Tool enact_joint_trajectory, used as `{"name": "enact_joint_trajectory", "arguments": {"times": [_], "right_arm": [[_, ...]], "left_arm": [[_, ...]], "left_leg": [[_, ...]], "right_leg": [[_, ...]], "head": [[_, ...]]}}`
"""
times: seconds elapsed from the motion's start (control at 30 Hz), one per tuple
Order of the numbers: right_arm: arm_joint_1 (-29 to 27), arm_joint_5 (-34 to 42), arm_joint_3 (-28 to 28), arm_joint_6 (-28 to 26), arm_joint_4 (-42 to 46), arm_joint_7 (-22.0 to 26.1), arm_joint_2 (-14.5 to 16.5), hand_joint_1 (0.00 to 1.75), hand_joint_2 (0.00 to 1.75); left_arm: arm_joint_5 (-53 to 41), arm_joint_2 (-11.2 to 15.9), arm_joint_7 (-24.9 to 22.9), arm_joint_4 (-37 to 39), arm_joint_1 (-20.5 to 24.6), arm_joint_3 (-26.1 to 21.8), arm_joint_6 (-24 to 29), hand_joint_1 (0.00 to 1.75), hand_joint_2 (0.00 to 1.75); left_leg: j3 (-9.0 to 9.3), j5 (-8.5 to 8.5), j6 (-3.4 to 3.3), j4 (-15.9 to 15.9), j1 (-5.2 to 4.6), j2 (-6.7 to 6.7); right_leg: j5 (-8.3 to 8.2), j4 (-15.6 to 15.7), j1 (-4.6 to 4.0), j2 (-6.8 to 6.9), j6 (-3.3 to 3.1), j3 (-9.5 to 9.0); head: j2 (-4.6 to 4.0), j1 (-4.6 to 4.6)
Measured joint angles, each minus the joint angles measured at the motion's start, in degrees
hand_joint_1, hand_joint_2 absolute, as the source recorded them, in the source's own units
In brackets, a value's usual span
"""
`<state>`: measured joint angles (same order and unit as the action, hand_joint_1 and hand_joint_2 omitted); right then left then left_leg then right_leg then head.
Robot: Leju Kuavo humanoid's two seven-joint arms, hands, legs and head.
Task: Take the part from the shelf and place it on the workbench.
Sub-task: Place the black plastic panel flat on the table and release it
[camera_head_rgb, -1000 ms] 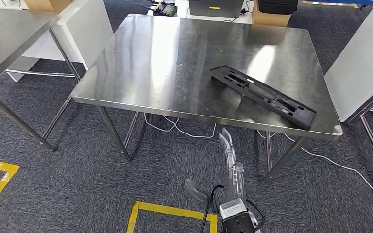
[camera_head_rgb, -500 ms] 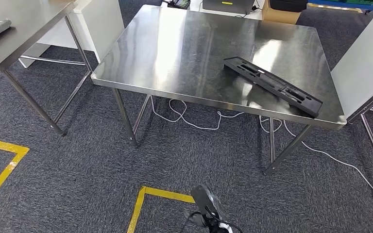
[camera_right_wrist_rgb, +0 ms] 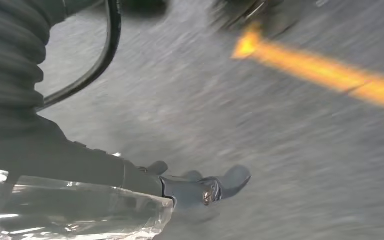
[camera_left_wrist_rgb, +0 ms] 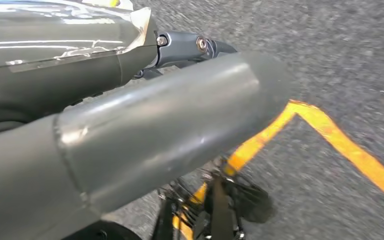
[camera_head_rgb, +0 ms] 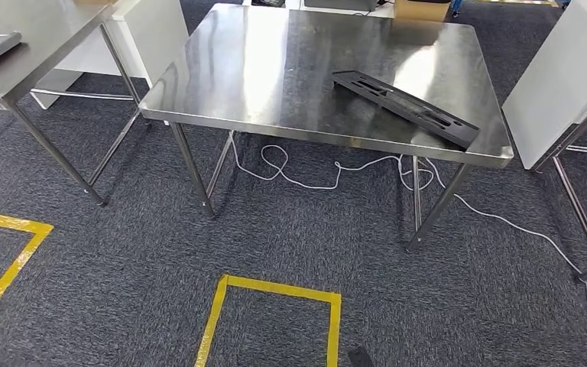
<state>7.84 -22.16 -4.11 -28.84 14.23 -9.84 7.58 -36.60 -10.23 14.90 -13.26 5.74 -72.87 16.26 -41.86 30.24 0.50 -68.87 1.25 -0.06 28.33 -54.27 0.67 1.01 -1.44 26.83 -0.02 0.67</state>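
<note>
Head cam looks down from high at the workbench (camera_head_rgb: 275, 69) – both wrist cams sit close above the carpet (camera_right_wrist_rgb: 305, 150), sharing its yellow tape (camera_left_wrist_rgb: 345, 150).

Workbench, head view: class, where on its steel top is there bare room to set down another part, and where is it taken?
The workbench is bare over its left and middle, from the left edge to the black part. The part lies slantwise across the right side, crowding the right front corner.

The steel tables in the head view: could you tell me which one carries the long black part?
The central table; the black part lies near its right edge.
</note>
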Motion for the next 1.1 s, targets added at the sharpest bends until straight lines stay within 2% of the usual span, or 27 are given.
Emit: {"name": "enact_joint_trajectory", "arguments": {"times": [0.03, 0.07, 0.1, 0.13, 0.17, 0.23, 0.27, 0.3, 0.37, 0.4, 0.43, 0.5, 0.53, 0.57, 0.6, 0.63, 0.67, 0.7, 0.77, 0.8, 0.87, 0.9, 0.93, 1.0, 1.03, 1.07, 1.1], "right_arm": [[-0.5, -0.6, 0.0, -1.3, -0.5, -1.1, -0.3, 0.0, 1.75], [-0.9, -1.1, 0.0, -2.2, -1.0, -1.9, -0.7, 0.0, 1.75], [-1.3, -1.6, 0.0, -2.8, -1.3, -2.4, -0.9, 0.0, 1.75], [-1.5, -2.0, 0.0, -2.9, -1.6, -2.6, -1.1, 0.0, 1.75], [-1.6, -2.4, 0.0, -3.0, -1.8, -2.7, -1.2, 0.0, 1.75], [-1.5, -3.1, 0.0, -3.0, -2.1, -2.7, -1.3, 0.0, 1.75], [-1.4, -3.4, 0.0, -3.0, -2.2, -2.7, -1.3, 0.0, 1.75], [-1.3, -3.6, 0.0, -3.1, -2.3, -2.6, -1.2, 0.0, 1.75], [-1.1, -3.8, 0.0, -3.2, -2.5, -2.5, -1.2, 0.0, 1.75], [-1.1, -3.9, 0.0, -3.2, -2.7, -2.5, -1.2, 0.0, 1.75], [-1.1, -3.9, -0.1, -3.2, -2.8, -2.4, -1.3, 0.0, 1.75], [-1.1, -3.5, -0.1, -3.2, -3.0, -1.9, -1.3, 0.0, 1.75], [-1.1, -3.0, 0.0, -3.2, -3.0, -1.4, -1.3, 0.0, 1.75], [-1.1, -2.5, 0.0, -3.2, -3.0, -0.5, -1.3, 0.0, 1.75], [-1.0, -1.8, 0.1, -3.1, -3.1, 0.6, -1.3, 0.0, 1.31], [-1.0, -1.1, 0.3, -2.9, -3.1, 1.7, -1.3, 0.0, 0.87], [-0.9, -0.6, 0.7, -2.7, -3.1, 2.8, -1.3, 0.0, 0.44], [-0.7, -0.1, 1.0, -2.4, -3.0, 3.8, -1.2, 0.0, 0.0], [-0.3, 0.6, 1.5, -1.7, -3.0, 5.5, -1.1, 0.0, 0.0], [-0.1, 1.0, 1.7, -1.2, -3.0, 6.5, -0.9, 0.0, 0.0], [-0.1, 2.0, 2.5, -0.4, -3.1, 8.2, -0.6, 0.0, 0.0], [-0.1, 2.3, 2.9, -0.1, -3.1, 8.8, -0.5, 0.0, 0.0], [-0.1, 2.6, 3.2, 0.1, -3.1, 9.1, -0.4, 0.0, 0.0], [0.0, 2.8, 3.7, 0.2, -3.1, 9.5, -0.3, 0.0, 0.0], [0.0, 2.8, 3.9, 0.2, -3.1, 9.6, -0.3, 0.0, 0.0], [0.0, 2.9, 4.1, 0.2, -3.1, 9.7, -0.3, 0.0, 0.0], [0.0, 3.2, 4.3, 0.2, -3.1, 9.8, -0.3, 0.0, 0.0]], "left_arm": [[0.0, 0.0, -0.1, 0.0, 0.0, 0.0, 0.2, 0.0, 0.0], [0.0, 0.0, -0.2, 0.0, 0.0, 0.0, 0.3, 0.0, 0.0], [-0.1, 0.0, -0.4, 0.0, 0.0, 0.0, 0.4, 0.0, 0.0], [-0.2, 0.0, -0.5, 0.0, 0.0, 0.0, 0.5, 0.0, 0.0], [-0.4, 0.0, -0.6, 0.0, 0.1, 0.0, 0.6, 0.0, 0.0], [-0.9, 0.0, -0.8, 0.0, 0.2, 0.0, 0.6, 0.0, 0.0], [-1.1, 0.0, -0.8, 0.0, 0.3, 0.0, 0.6, 0.0, 0.0], [-1.3, 0.0, -0.9, 0.0, 0.4, 0.0, 0.6, 0.0, 0.0], [-1.7, -0.2, -0.9, 0.1, 0.3, 0.1, 0.5, 0.0, 0.0], [-1.8, -0.2, -0.9, 0.1, 0.2, 0.1, 0.5, 0.0, 0.0], [-1.9, -0.3, -0.9, 0.2, 0.1, 0.1, 0.5, 0.0, 0.0], [-2.0, -0.3, -0.9, 0.2, 0.1, 0.2, 0.4, 0.0, 0.0], [-1.9, -0.3, -0.9, 0.2, 0.1, 0.2, 0.4, 0.0, 0.0], [-1.9, -0.3, -0.9, 0.2, 0.1, 0.2, 0.4, 0.0, 0.0], [-1.8, -0.4, -0.9, 0.2, 0.1, 0.2, 0.5, 0.0, 0.0], [-1.8, -0.4, -0.9, 0.2, 0.1, 0.2, 0.6, 0.0, 0.0], [-1.7, -0.5, -0.9, 0.3, 0.1, 0.2, 0.7, 0.0, 0.0], [-1.6, -0.5, -0.9, 0.3, 0.1, 0.2, 0.9, 0.0, 0.0], [-1.6, -0.6, -0.9, 0.3, 0.0, 0.2, 1.2, 0.0, 0.0], [-1.6, -0.6, -0.9, 0.3, 0.0, 0.2, 1.2, 0.0, 0.0], [-1.9, -0.6, -0.7, 0.3, -0.3, 0.2, 1.2, 0.0, 0.0], [-2.0, -0.6, -0.6, 0.3, -0.4, 0.2, 1.2, 0.0, 0.0], [-2.0, -0.6, -0.5, 0.3, -0.5, 0.2, 1.2, 0.0, 0.0], [-2.1, -0.7, -0.4, 0.3, -0.7, 0.2, 1.1, 0.0, 0.0], [-2.1, -0.7, -0.4, 0.3, -0.7, 0.2, 1.1, 0.0, 0.0], [-2.2, -0.7, -0.4, 0.3, -0.7, 0.2, 1.1, 0.0, 0.0], [-2.5, -0.7, -0.4, 0.3, -0.7, 0.2, 1.2, 0.0, 0.0]], "left_leg": [[-0.32, 1.34, 0.23, -3.6, 0.06, -0.01], [0.08, 1.23, 0.38, -5.7, 0.16, 0.0], [1.44, 0.01, 0.41, -5.9, 0.27, 0.01], [3.87, -1.42, 0.35, -3.9, 0.37, 0.01], [7.24, -2.15, 0.18, -0.3, 0.43, -0.03], [13.58, -1.28, -0.36, 8.1, 0.24, -0.11], [15.3, -0.36, -0.67, 10.8, 0.05, -0.13], [15.79, 0.09, -1.02, 12.2, -0.18, -0.11], [14.78, -0.59, -1.98, 12.9, -0.33, 0.14], [13.94, -1.34, -2.5, 13.1, -0.35, 0.31], [13.0, -2.19, -2.95, 13.3, -0.37, 0.49], [11.13, -3.73, -3.4, 13.2, -0.55, 0.67], [10.15, -4.55, -3.44, 13.2, -0.63, 0.74], [9.09, -5.4, -3.4, 13.2, -0.66, 0.81], [7.98, -6.24, -3.29, 13.1, -0.66, 0.88], [6.91, -7.07, -3.09, 12.9, -0.61, 0.91], [5.92, -7.86, -2.82, 12.7, -0.57, 0.9], [5.05, -8.54, -2.49, 12.3, -0.61, 0.86], [4.06, -9.83, -1.8, 11.9, -0.75, 0.88], [3.87, -10.44, -1.52, 11.9, -0.8, 0.91], [3.58, -10.99, -1.03, 11.9, -0.52, 0.88], [3.17, -9.57, -0.82, 11.0, -0.32, 0.77], [2.54, -7.01, -0.58, 9.1, -0.16, 0.65], [0.95, 0.05, -0.15, 1.8, -0.05, 0.41], [0.41, 2.21, 0.04, -2.2, -0.05, 0.34], [0.4, 2.97, 0.14, -5.2, -0.04, 0.31], [1.22, 2.16, 0.12, -6.3, -0.03, 0.29]], "right_leg": [[-0.68, -0.1, -0.1, 0.12, 0.03, 0.87], [-1.36, -0.2, -0.16, 0.18, 0.15, 1.74], [-2.0, -0.5, -0.19, 0.21, 0.32, 2.64], [-2.6, -0.7, -0.19, 0.16, 0.55, 3.51], [-3.12, -1.1, -0.18, 0.09, 0.79, 4.28], [-3.9, -1.9, -0.37, 0.0, 1.42, 5.53], [-4.33, -2.1, -0.45, 0.03, 1.81, 5.95], [-4.83, -2.2, -0.51, 0.09, 2.25, 6.37], [-5.26, -2.6, -0.63, 0.04, 3.02, 7.48], [-4.14, -3.6, -0.63, -0.08, 3.0, 8.15], [-2.01, -5.6, -0.64, -0.22, 2.72, 9.07], [3.48, -11.9, -0.36, -0.42, 1.83, 10.56], [5.11, -15.0, -0.26, -0.46, 1.78, 10.91], [5.48, -17.1, -0.15, -0.5, 2.14, 10.53], [4.67, -17.6, -0.05, -0.52, 2.82, 9.39], [3.32, -16.3, 0.08, -0.53, 3.58, 7.35], [2.28, -13.3, 0.19, -0.54, 4.14, 4.44], [2.28, -9.0, 0.17, -0.59, 4.31, 1.0], [3.84, -1.9, -0.26, -0.79, 3.6, -3.35], [4.49, -0.3, -0.52, -0.87, 3.09, -4.0], [3.91, -0.3, -0.22, -0.74, 2.02, -3.18], [3.33, -0.4, -0.03, -0.57, 1.35, -2.66], [2.65, -0.4, 0.14, -0.4, 0.72, -2.0], [1.18, -0.5, -0.06, -0.18, -0.04, -0.39], [0.49, -0.5, -0.2, -0.13, -0.08, 0.4], [-0.14, -0.6, -0.32, -0.08, -0.06, 1.22], [-0.71, -0.7, -0.41, -0.05, 0.02, 1.96]], "head": [[0.0, 0.01], [0.0, 0.02], [0.0, 0.02], [0.0, 0.03], [0.0, 0.06], [0.0, 0.08], [0.0, 0.13], [0.01, 0.1], [0.01, 0.1], [0.01, -0.04], [0.01, -0.18], [0.0, -0.53], [0.0, -0.6], [0.0, -0.63], [0.0, -0.65], [0.0, -0.65], [0.0, -0.68], [0.0, -0.73], [0.01, -0.68], [0.01, -0.6], [0.0, -0.39], [0.0, -0.33], [0.0, -0.25], [0.01, -0.11], [0.01, -0.03], [0.01, -0.01], [0.01, 0.01]]}}
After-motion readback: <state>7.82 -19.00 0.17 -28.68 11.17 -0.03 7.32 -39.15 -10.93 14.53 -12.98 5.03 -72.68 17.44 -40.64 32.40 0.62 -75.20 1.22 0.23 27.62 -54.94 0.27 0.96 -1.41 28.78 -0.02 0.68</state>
